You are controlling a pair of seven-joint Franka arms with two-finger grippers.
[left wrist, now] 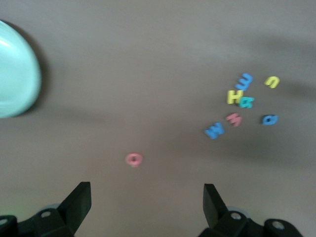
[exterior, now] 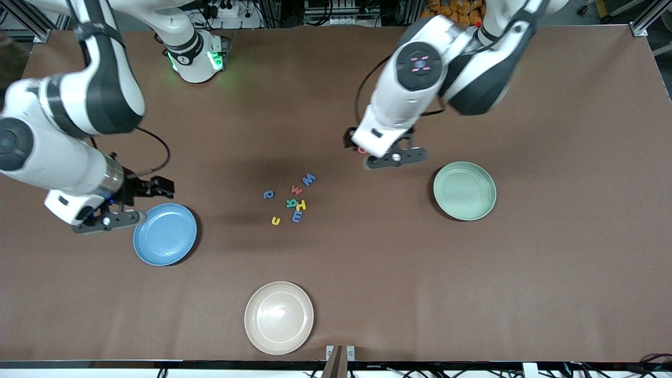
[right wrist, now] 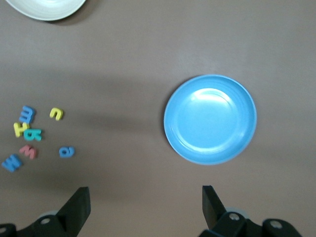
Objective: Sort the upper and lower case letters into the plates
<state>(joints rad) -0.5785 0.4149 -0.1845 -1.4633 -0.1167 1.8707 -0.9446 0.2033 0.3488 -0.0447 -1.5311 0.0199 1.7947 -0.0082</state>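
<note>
Left gripper (exterior: 395,157) hangs over bare table between the letter cluster (exterior: 292,202) and the mint green plate (exterior: 464,190); right gripper (exterior: 107,220) is moving beside the sky blue plate (exterior: 165,234). Both plates are empty, and a cream plate (exterior: 279,317) sits nearest the camera.

Left wrist view: fingers spread, empty, with a lone red ring-shaped letter (left wrist: 134,159) just ahead, nearly hidden under the gripper in the front view. Such a thin piece could slip from the fingertips.

Right wrist view: fingers spread, empty, blue plate ahead.

A brown table (exterior: 525,294) fills the scene, with dark cables (exterior: 231,10) along its upper edge.
</note>
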